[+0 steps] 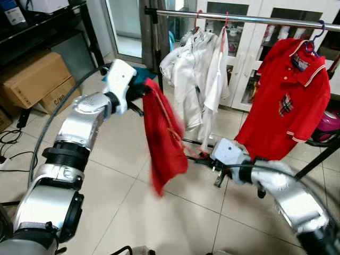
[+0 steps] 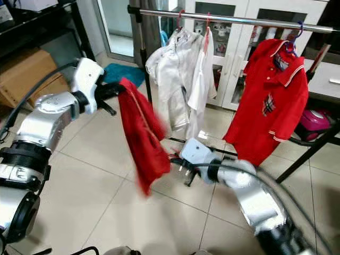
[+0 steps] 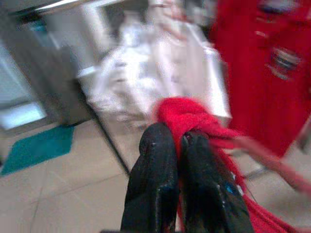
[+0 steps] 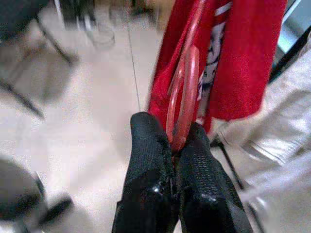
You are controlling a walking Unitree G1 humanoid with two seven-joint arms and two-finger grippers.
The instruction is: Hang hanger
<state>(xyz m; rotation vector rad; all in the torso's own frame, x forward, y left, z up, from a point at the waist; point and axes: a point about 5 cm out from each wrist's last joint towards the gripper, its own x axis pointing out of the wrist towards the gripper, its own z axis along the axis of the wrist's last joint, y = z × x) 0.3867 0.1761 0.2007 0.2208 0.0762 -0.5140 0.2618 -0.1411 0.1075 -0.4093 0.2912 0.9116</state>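
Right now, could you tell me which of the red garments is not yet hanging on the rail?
The red garment with a white print, held between both grippers, left gripper at its top and right gripper on its red hanger. The red polo shirt hangs on the rail.

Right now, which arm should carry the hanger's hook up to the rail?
Right, probably. The right end effector is shut on the hanger itself. The left end effector only pinches the red garment. The rail is above both.

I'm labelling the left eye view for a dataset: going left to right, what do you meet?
Cardboard boxes → left gripper → red garment it holds → white clothes on the rail → red polo shirt → pink object.
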